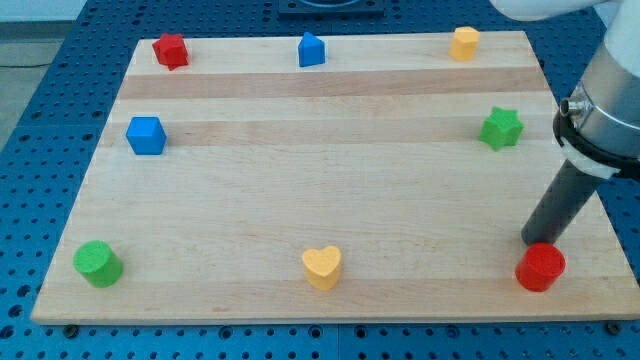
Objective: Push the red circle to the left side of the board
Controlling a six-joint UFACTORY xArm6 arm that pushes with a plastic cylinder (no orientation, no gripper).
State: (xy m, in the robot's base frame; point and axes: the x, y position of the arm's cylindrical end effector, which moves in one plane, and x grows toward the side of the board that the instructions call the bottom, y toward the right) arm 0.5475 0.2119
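I have no fingers to spread or press together; my arm ends in a straight dark rod, and my tip (pixel 531 243) rests on the pale wooden worktop (pixel 330 190) near the view's bottom right corner. The very end of my tip is partly hidden behind the red circular block (pixel 540 267), which sits just below it and slightly toward the view's right; the two look to be touching, or very nearly so, though I cannot tell for certain. That red circle lies close to the worktop's bottom edge, at the far right, well apart from the left side. Nearest after it, up along the view's right edge, sits the green star-shaped block (pixel 501 128), and beyond that, at the top right, the yellow-orange block (pixel 464 43), whose exact shape I cannot make out. Along the bottom edge, toward the middle, lies the yellow heart-shaped block (pixel 322 267), and at the bottom left the green circular block (pixel 98 263). On the left side, halfway up, stands the blue cube-like block (pixel 146 135). Along the top edge are the blue triangular block (pixel 311 49) in the middle and the red star-shaped block (pixel 171 50) at the top left.
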